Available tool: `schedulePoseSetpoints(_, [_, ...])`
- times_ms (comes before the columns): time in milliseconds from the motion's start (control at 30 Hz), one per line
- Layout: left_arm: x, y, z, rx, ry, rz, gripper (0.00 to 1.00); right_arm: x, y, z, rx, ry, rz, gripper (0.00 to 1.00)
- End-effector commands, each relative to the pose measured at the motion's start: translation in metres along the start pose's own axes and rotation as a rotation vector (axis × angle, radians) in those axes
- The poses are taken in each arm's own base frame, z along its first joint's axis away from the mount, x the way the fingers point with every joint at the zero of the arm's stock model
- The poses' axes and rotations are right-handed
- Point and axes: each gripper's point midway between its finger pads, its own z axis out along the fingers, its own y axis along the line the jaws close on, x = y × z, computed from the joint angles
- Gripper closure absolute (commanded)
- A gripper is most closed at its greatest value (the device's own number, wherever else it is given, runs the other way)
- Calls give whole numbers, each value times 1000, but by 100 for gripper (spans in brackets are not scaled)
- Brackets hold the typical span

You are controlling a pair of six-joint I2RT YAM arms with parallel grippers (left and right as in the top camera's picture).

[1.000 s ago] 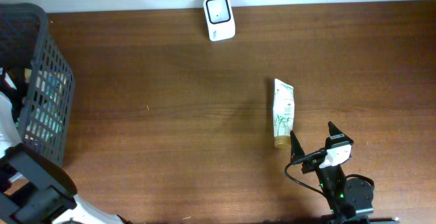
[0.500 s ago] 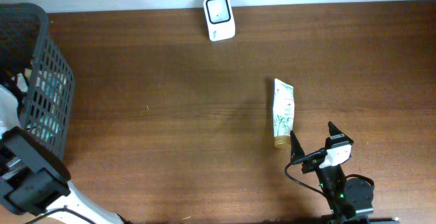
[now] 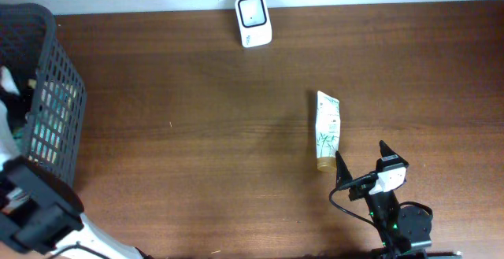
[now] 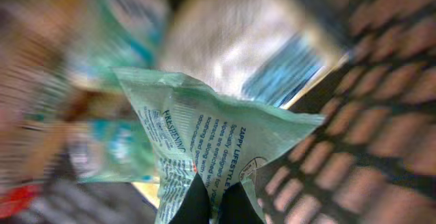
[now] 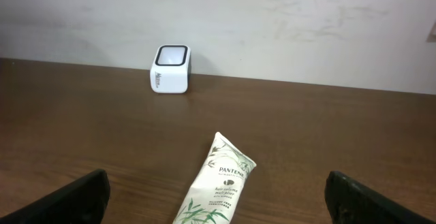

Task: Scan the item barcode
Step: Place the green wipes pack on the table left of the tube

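In the left wrist view my left gripper point(image 4: 216, 201) is shut on the lower edge of a pale green printed packet point(image 4: 218, 125). The packet hangs inside the dark mesh basket point(image 3: 49, 109) at the table's left edge, above other blurred packages. The white barcode scanner point(image 3: 253, 20) stands at the table's far edge, also visible in the right wrist view point(image 5: 170, 69). My right gripper point(image 3: 361, 153) rests near the front edge, open and holding nothing, its fingertips wide apart just to the right of the cap end of a white Pantene tube point(image 5: 221, 176).
The Pantene tube point(image 3: 327, 129) lies flat on the brown table, right of centre, lengthwise toward the back. The basket wall point(image 4: 368, 115) stands close on the right of the held packet. The left arm's body point(image 3: 35, 216) fills the bottom left corner.
My left gripper has closed onto the green packet, and the left arm has shifted a little at the basket. The right arm, the tube and the scanner have not moved.
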Motion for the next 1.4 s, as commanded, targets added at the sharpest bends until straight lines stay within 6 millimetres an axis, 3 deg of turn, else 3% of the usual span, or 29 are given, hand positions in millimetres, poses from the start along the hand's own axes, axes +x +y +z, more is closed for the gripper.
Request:
schedulePoseSetpoints(0, [-51, -4, -131, 18, -328, -71, 100, 2, -1, 0, 1, 3, 4, 1])
schedulePoseSetpoints(100, [-51, -10, -197, 48, -471, -101, 100, 2, -1, 0, 1, 3, 4, 1])
schedulePoseSetpoints(167, [-41, -25, -237, 83, -537, -77, 100, 2, -1, 0, 1, 3, 4, 1])
schedulePoseSetpoints(267, [-17, -63, -276, 164, -573, -1, 100, 2, -1, 0, 1, 3, 4, 1])
schedulePoseSetpoints(333, [2, -98, -283, 238, -539, 74, 100, 2, -1, 0, 1, 3, 4, 1])
schedulePoseSetpoints(433, [47, -160, -269, 342, -379, 228, 100, 2, -1, 0, 1, 3, 4, 1])
schedulePoseSetpoints(467, [68, -186, -258, 377, -302, 289, 100, 2, -1, 0, 1, 3, 4, 1])
schedulePoseSetpoints(600, [128, -255, -213, 444, -100, 400, 100, 2, -1, 0, 1, 3, 4, 1])
schedulePoseSetpoints(833, [230, -356, -126, 497, 112, 417, 100, 2, -1, 0, 1, 3, 4, 1])
schedulePoseSetpoints(1067, [310, -426, -87, 526, 196, 498, 100, 2, -1, 0, 1, 3, 4, 1])
schedulePoseSetpoints(1167, [323, -440, -79, 535, 209, 476, 100, 2, -1, 0, 1, 3, 4, 1])
schedulePoseSetpoints(1367, [335, -450, -76, 539, 228, 447, 100, 2, -1, 0, 1, 3, 4, 1])
